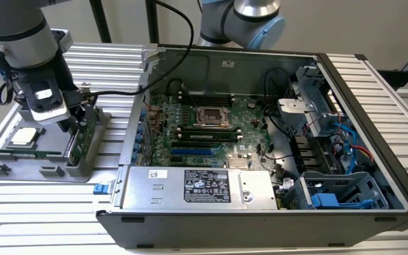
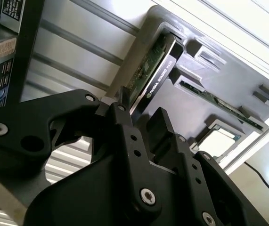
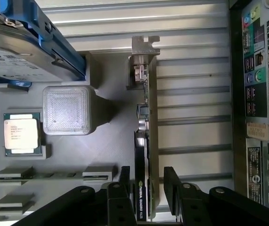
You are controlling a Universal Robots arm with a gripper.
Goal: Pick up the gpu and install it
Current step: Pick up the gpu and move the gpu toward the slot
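The gpu (image 3: 148, 132) stands on edge in the grey tray (image 3: 110, 146), the gripper (image 3: 147, 175) astride it, jaws parted; stiff, light, likely fragile, best pinched across board and cooler

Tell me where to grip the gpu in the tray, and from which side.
Grip the gpu by its top edge, the pincer closing on its flat faces, coming straight down. It stands on edge in the grey tray, lower edge slotted in, both faces upright and free.
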